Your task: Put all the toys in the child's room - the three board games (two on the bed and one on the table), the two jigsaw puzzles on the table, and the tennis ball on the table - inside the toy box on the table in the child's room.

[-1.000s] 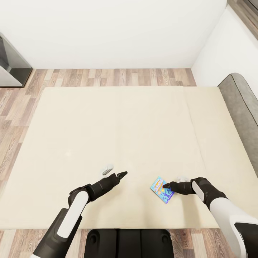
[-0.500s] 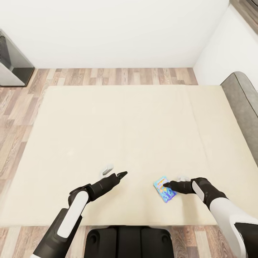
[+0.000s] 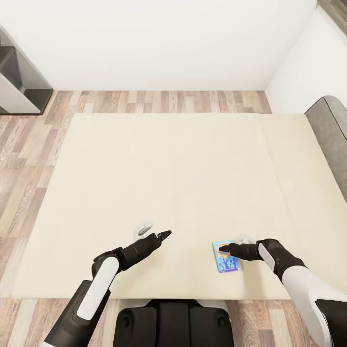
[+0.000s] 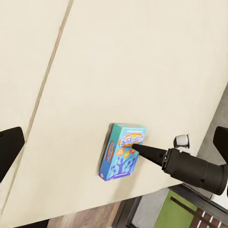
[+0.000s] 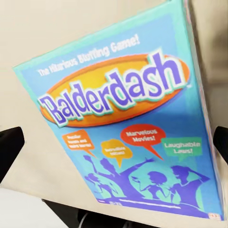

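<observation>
A small blue board game (image 3: 225,257), lettered Balderdash, lies flat on the beige bed (image 3: 144,168) near its front edge. My right gripper (image 3: 232,244) hovers open right at the box. In the left wrist view its black fingertip (image 4: 142,150) hovers over the top face of the board game (image 4: 121,156). The right wrist view looks straight down on the box lid (image 5: 118,128), with a finger at each side edge. My left gripper (image 3: 155,230) is open over bare mattress, well to the left of the box. The toy box and table are out of view.
The grey headboard (image 3: 332,120) rises at the bed's right end. Wood floor (image 3: 168,101) runs behind and left of the bed, up to white walls. A dark cabinet (image 3: 19,82) stands at the far left. My black base (image 3: 173,323) sits against the bed's front edge.
The camera has moved, so the bed sits further right in the picture. The blue box looks turned more square to me beside the right fingertip. Both arms hold their pose.
</observation>
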